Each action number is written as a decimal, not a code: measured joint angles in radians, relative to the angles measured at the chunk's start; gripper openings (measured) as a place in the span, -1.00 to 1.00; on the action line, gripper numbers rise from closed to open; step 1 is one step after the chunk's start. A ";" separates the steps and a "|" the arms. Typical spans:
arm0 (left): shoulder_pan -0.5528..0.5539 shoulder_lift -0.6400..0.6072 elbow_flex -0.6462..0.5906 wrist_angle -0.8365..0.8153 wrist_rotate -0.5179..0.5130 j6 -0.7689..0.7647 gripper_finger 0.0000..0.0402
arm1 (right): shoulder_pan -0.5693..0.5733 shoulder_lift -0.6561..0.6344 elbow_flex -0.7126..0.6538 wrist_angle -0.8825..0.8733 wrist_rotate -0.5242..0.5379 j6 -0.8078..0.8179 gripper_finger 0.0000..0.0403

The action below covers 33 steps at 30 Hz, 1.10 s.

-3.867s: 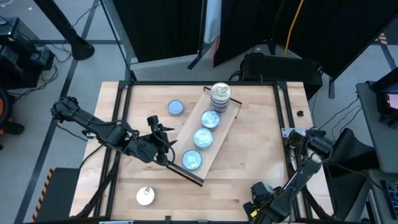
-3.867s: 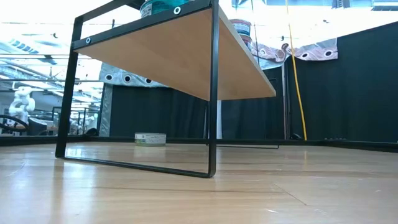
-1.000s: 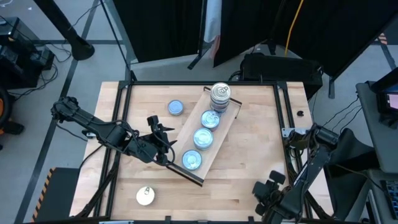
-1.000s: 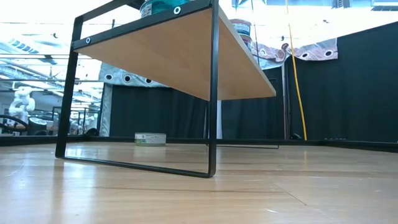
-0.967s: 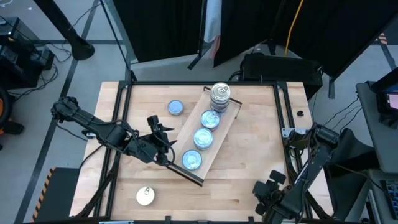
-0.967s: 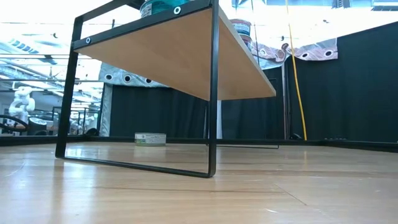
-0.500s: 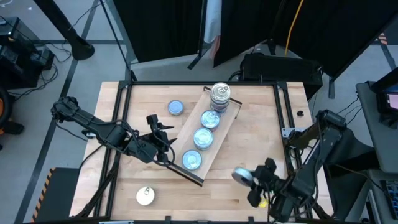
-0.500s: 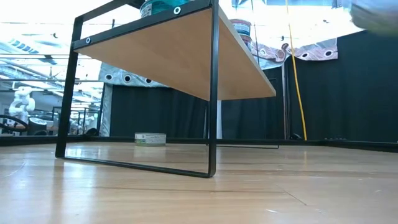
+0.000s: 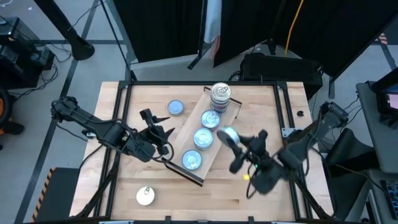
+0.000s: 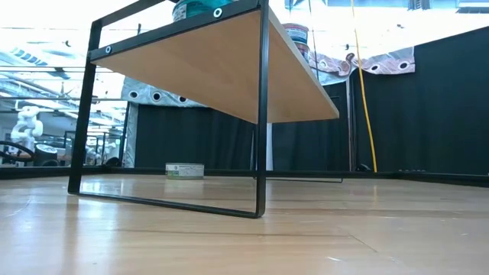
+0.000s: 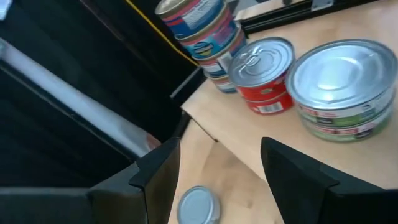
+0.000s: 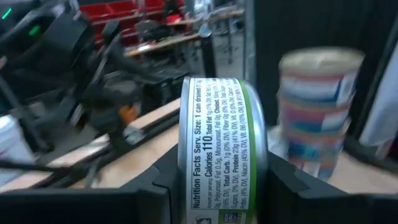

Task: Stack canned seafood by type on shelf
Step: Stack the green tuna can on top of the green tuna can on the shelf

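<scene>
From above I see the tabletop (image 9: 261, 106) carrying the shelf (image 9: 225, 127), a raised board set diagonally so both arms can reach it from their own sides. On it the tins are already sorted: a tall stack (image 9: 220, 94) at the far end, then three low piles running down toward the near lip, each kept apart from its neighbour, which I read as one type per spot.

My right gripper (image 9: 239, 149) hangs just beside the shelf's right edge, clamped on a tin (image 12: 221, 152) held on edge, its green-banded label facing the wrist camera. Gripping it by the flat faces keeps it steady in carry, but I judge it must be turned level before it goes on a matching pile.

My left gripper (image 9: 158, 132) waits by the shelf's left edge, fingers spread and holding nothing, clear of the right arm's path.

Two tins remain on the tabletop: a blue one (image 9: 176, 107) left of the shelf and a cream one (image 9: 145, 196) near the front edge.
</scene>
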 joint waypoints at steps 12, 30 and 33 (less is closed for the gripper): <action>0.000 -0.107 0.000 -0.229 -0.110 -0.154 0.13 | -0.122 -0.137 0.001 0.556 -0.423 -0.526 -0.32; -0.034 -0.259 -0.045 -0.399 -0.107 -0.210 0.13 | -0.221 0.200 -0.001 1.066 -0.332 -0.476 -0.31; -0.049 -0.267 -0.045 -0.402 -0.077 -0.210 0.13 | -0.220 0.191 -0.001 1.024 -0.326 -0.418 -0.31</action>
